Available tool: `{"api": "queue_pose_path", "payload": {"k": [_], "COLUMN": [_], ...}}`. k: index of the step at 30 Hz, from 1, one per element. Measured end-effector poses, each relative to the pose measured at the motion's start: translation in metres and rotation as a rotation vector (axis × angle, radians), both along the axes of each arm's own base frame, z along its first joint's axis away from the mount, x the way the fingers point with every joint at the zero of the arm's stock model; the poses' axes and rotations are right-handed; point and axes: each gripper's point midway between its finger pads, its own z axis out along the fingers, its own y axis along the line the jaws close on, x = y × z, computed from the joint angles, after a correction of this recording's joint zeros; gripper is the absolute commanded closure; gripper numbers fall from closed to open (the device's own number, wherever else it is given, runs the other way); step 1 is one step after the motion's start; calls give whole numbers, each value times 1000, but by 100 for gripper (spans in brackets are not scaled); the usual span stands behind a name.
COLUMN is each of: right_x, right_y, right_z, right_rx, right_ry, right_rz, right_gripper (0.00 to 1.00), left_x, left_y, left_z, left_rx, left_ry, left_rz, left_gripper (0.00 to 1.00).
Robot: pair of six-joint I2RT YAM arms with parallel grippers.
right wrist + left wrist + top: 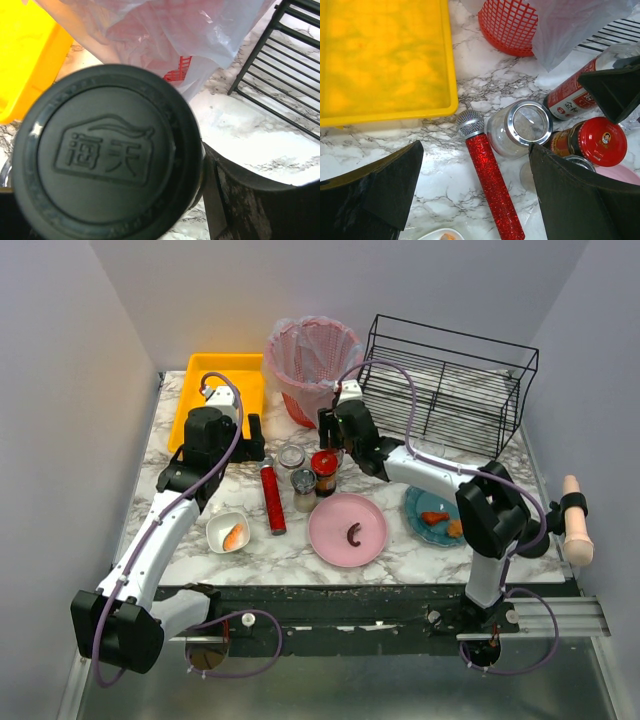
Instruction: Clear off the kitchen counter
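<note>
The white marble-patterned kitchen counter (pixel 440 558) fills the middle of the frame. At upper centre, the right gripper (pixel 327 437) stands around a red-labelled bottle with a black cap (pixel 107 155); whether it is clamped, I cannot tell. The left gripper (pixel 475 195) is spread wide above a glittery red microphone (pixel 492 182).

white grey-veined marble kitchen counter (pixel 300 552), flat, dark front edge, cluttered

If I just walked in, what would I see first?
Probably the bright yellow tray at the back left of the marble counter, and the red basket with a plastic bag beside it. Then the sparkly red microphone lying in the middle, next to a pink plate. Right in front of the right wrist camera sits a big dark bottle cap.
</note>
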Motion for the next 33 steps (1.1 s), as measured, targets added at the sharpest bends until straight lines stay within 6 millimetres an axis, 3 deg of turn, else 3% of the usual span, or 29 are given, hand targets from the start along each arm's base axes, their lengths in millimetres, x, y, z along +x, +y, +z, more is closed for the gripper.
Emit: {"api": "queue_pose_path", "payload": {"k": [5, 8, 16, 19, 22, 28, 33], "right_x": [-5, -8, 1, 8, 18, 32, 36], "right_y": [-14, -25, -70, -93, -126, -218, -283], "right_z": [3, 17, 97, 122, 146, 189, 210], "right_rx": [-42, -53, 40, 68, 116, 137, 131], "right_ry": [4, -6, -111, -130, -121, -143, -155], "right_rz": [-32, -45, -108, -138, -175, -347, -482], "right_gripper": [73, 80, 99, 99, 99, 99, 99], "left_x": [0, 1, 1, 1, 1, 1, 1], "left_y": [1, 2, 3, 3, 4, 4, 4], "left_z": [-1, 0, -2, -3, -2, -1, 0], "left_rx": [-7, -11, -18, -18, -20, -25, -32], "left_ry": [2, 2, 2, 5, 3, -2, -2], "left_rz": [2, 9, 13, 14, 17, 19, 14], "left_gripper": [1, 1, 1, 1, 1, 1, 1]}}
